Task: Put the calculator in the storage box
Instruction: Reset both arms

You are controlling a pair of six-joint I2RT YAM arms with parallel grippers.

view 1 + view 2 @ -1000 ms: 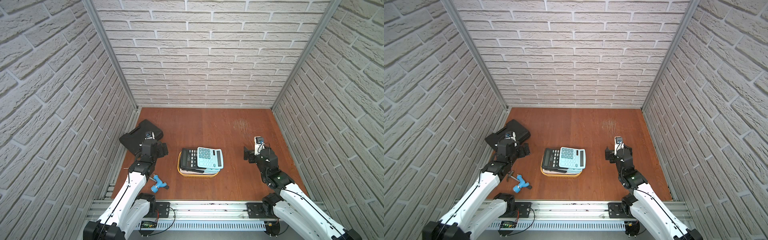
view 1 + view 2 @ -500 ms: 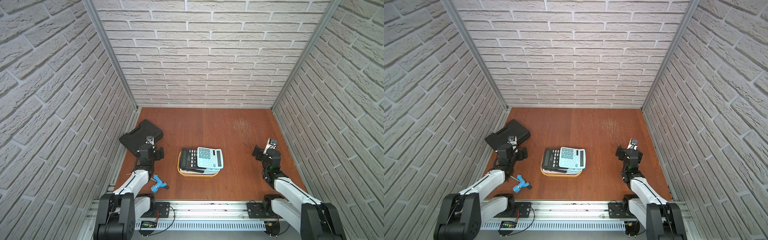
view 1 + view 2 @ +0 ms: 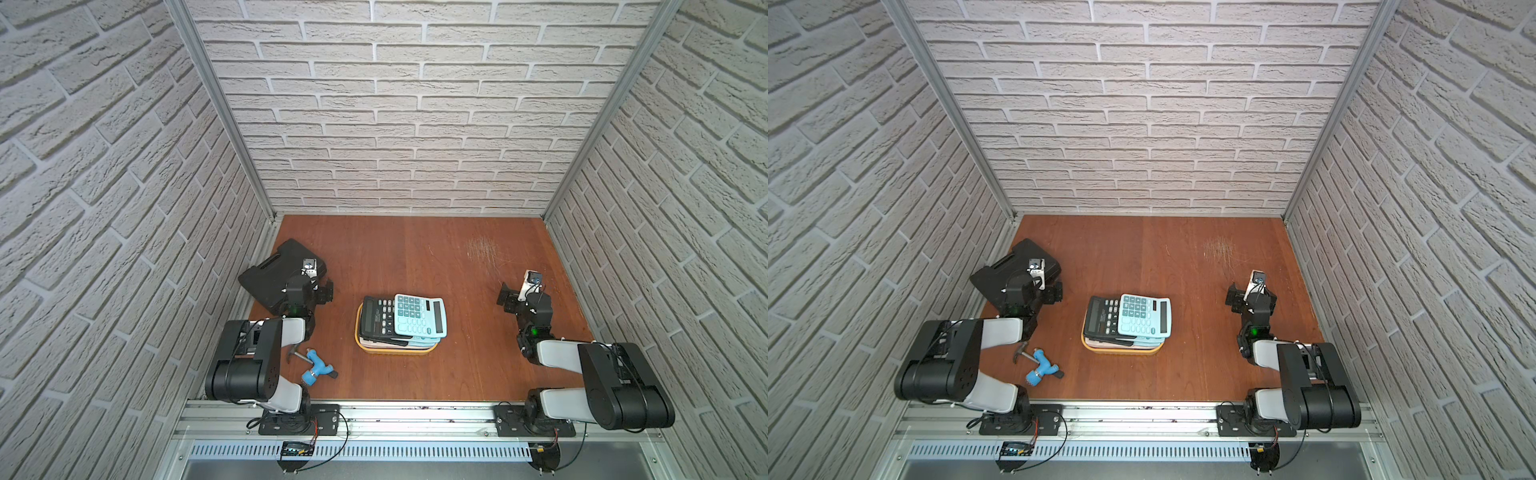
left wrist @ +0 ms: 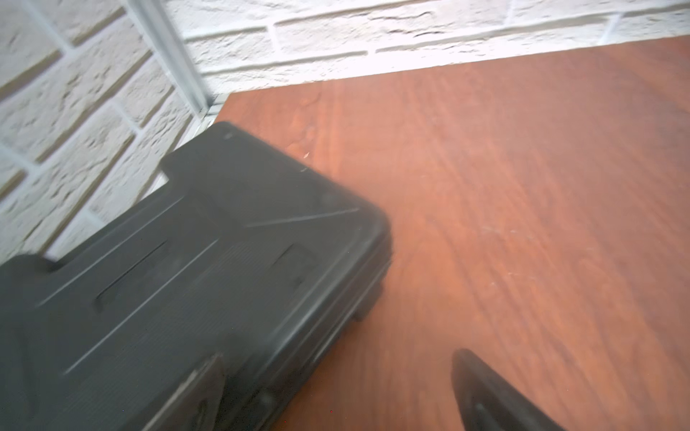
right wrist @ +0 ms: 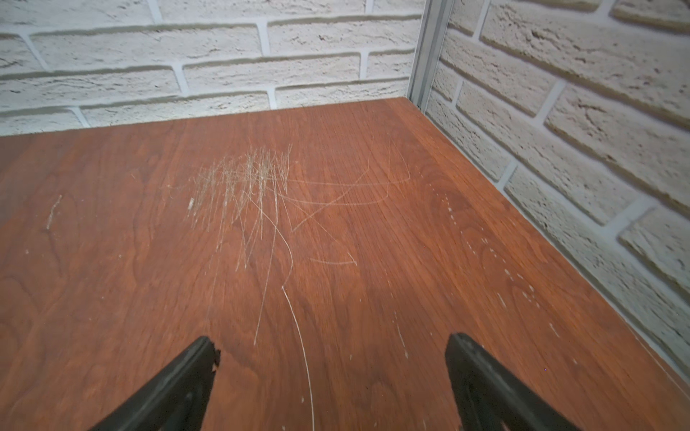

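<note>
Arms retreat, left gripper [image 4: 336, 360] and right gripper [image 5: 330, 341] wide, empty — teal plastic calculator [image 3: 419, 316] sits in shallow yellow storage box [image 3: 395, 352]: seemingly done.

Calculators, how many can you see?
2 clearly: a black calculator and a light blue calculator overlapping it, both atop the yellow storage box. Edges underneath suggest more, hidden.

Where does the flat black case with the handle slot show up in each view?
Top view: the black case lies left of the yellow storage box, towards the back.
Top view: the same place, left of the storage box.
Left wrist: close up, filling much of the picture.
Right wrist: not in it.
Shared landmark: the metal corner post behind the case.
</note>
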